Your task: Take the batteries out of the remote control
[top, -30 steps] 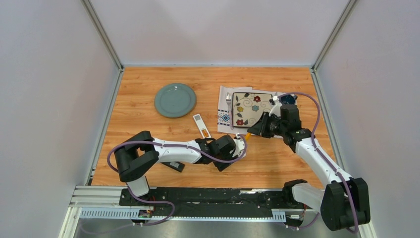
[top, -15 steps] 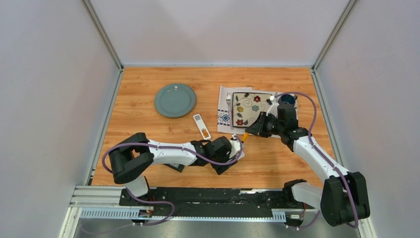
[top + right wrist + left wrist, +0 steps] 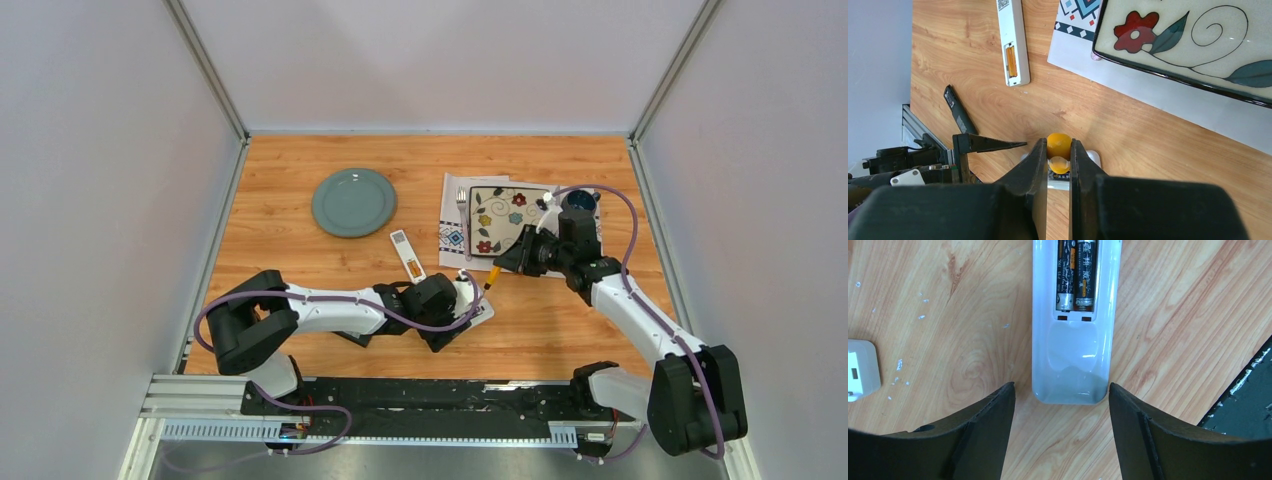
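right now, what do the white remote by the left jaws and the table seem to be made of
The remote: white plastic, glossy, going by the soft glare on its moulded shell. The table: wood or wood-look laminate, fairly matte; grain and knots show, but the look cannot settle which.

The top camera looks steeply down from behind the arms (image 3: 330,300) over the whole worktop (image 3: 300,170). The left wrist camera sits close above a white remote (image 3: 1075,355) (also seen overhead); the right wrist camera looks obliquely past its fingers (image 3: 1035,170).
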Controlling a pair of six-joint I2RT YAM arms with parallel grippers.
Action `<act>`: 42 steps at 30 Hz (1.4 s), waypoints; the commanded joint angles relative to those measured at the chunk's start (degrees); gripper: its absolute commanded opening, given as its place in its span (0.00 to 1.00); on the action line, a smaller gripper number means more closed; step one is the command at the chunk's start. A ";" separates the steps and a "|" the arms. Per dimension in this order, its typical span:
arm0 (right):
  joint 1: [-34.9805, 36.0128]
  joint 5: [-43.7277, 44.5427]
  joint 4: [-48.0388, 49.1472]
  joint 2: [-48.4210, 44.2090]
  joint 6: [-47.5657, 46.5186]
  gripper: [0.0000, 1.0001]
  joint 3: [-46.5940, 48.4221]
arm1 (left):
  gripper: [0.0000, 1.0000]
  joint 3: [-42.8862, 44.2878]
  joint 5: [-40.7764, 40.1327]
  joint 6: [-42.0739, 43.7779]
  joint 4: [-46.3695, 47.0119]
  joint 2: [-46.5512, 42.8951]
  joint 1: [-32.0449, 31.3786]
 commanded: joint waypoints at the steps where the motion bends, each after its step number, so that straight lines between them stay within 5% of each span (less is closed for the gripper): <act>1: 0.65 0.86 3.22 0.29 0.19 0.00 0.25 | 0.76 0.54 3.52 -0.89 0.91 1.15 0.11; 8: 1.01 1.57 2.17 -0.06 -0.51 0.00 0.78 | 0.73 1.86 4.58 -0.01 0.83 3.09 0.11; 16: 1.80 2.88 2.17 -0.15 -1.13 0.00 0.34 | 0.59 1.68 5.37 0.08 0.65 3.79 0.11; 29: 4.78 7.36 -0.38 -0.15 -3.06 0.00 1.13 | 0.66 0.54 4.23 -0.01 0.03 4.41 0.02; 42: 7.77 13.52 -3.20 -3.58 -3.50 0.00 1.22 | 0.50 0.37 5.10 0.26 0.30 5.55 0.02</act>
